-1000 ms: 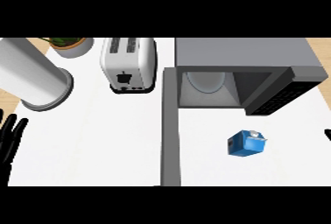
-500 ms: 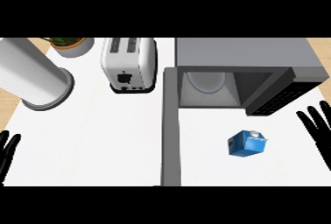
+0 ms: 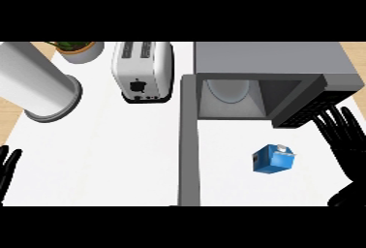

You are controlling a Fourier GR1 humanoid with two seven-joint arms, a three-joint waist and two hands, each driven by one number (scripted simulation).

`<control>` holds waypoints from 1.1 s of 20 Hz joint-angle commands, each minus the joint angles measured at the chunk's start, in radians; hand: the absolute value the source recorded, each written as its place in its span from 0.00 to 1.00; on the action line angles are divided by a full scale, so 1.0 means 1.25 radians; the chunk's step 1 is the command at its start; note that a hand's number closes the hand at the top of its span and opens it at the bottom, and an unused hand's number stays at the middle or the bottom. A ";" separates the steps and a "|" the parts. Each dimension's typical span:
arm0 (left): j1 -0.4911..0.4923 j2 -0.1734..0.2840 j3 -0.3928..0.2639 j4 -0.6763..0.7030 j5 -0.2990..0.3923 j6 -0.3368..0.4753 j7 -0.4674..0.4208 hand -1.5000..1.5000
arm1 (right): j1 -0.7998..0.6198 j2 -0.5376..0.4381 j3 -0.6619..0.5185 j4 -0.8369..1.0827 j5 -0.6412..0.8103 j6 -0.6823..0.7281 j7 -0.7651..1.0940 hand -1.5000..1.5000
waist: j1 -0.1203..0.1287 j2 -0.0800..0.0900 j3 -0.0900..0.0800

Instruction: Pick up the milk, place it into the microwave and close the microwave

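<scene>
From the head view, the blue milk carton stands on the white counter, in front of the open microwave. The right hand is beside the milk, not touching it, fingers straight and spread wide. The left hand rests at the left edge, fingers straight.

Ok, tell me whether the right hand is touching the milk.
Apart. The head view shows bare white counter between the right hand, open with fingers straight, and the milk to its left.
</scene>
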 commanded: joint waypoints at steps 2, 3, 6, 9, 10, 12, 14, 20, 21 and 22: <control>0.046 -0.025 -0.011 -0.014 -0.007 -0.029 -0.022 0.00 | -0.041 -0.021 -0.027 0.158 0.143 0.081 -0.214 0.00 | 0.006 0.001 0.001; 0.013 -0.015 -0.014 -0.034 -0.009 -0.006 0.020 0.00 | -0.040 0.021 0.012 0.135 0.170 0.044 -0.215 0.00 | 0.003 0.001 0.001; 0.023 -0.041 -0.043 -0.046 -0.027 0.006 0.031 0.00 | -0.084 -0.041 0.007 0.219 0.189 0.057 -0.260 0.00 | 0.007 0.003 0.001; 0.039 -0.031 -0.027 -0.061 -0.023 -0.012 0.014 0.00 | -0.046 -0.051 0.035 0.226 0.219 0.061 -0.313 0.00 | 0.009 0.002 0.002; 0.015 -0.042 -0.033 -0.038 -0.039 0.000 0.003 0.00 | -0.080 -0.045 0.053 0.264 0.250 0.030 -0.325 0.00 | 0.012 0.004 0.002; 0.031 -0.049 -0.031 -0.029 -0.054 -0.007 -0.022 0.00 | -0.065 -0.052 0.072 0.267 0.252 0.029 -0.347 0.00 | 0.012 0.003 0.002; 0.042 -0.043 -0.033 -0.054 -0.027 -0.014 0.003 0.00 | -0.072 -0.048 0.103 0.278 0.274 0.006 -0.367 0.00 | 0.016 0.003 0.002; 0.039 -0.042 -0.028 -0.023 -0.034 -0.034 -0.029 0.00 | -0.133 -0.083 0.127 0.385 0.285 -0.055 -0.421 0.00 | 0.028 0.006 0.003; 0.045 -0.027 -0.007 -0.047 -0.005 -0.033 0.000 0.00 | -0.098 -0.083 0.150 0.386 0.319 -0.067 -0.467 0.00 | 0.022 0.005 0.003; 0.044 -0.027 0.015 0.013 -0.009 -0.057 -0.068 0.00 | -0.105 -0.067 0.170 0.390 0.322 -0.083 -0.461 0.00 | 0.022 0.004 0.002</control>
